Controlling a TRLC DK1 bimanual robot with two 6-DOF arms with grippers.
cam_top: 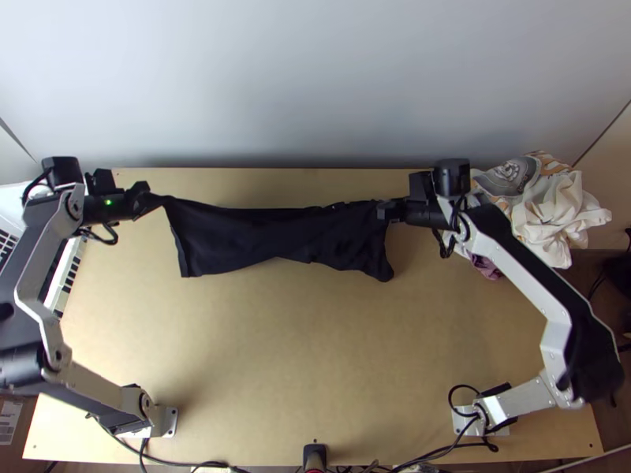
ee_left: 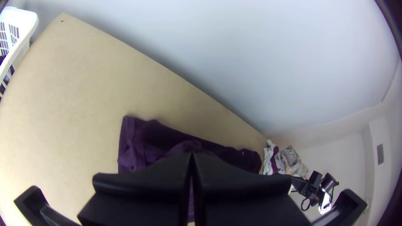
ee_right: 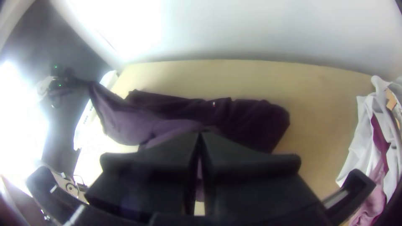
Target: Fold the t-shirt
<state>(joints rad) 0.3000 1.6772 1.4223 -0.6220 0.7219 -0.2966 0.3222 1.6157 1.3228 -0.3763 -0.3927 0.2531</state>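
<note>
Pale wood tabletop [cam_top: 276, 355], with the dark t-shirt [cam_top: 268, 236] stretched across the far part. Left gripper [cam_top: 147, 200] and right gripper [cam_top: 388, 211] pinch its ends in their fingers. White basket [ee_left: 25, 19] on the left has dark stuff [ee_left: 3, 60] inside.

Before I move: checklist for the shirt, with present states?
1. Left gripper on shirt: ok, shut on its left end, that end lifted.
2. Right gripper on shirt: ok, shut on its far edge near the right end.
3. Shirt clear of the clothes pile: ok, table shows between.
4. Shirt smooth: not ok, creased.
5. Near edges lined up: not ok, uneven, with a step mid-length.
6. Layers caught in each grip: cannot tell.
</note>
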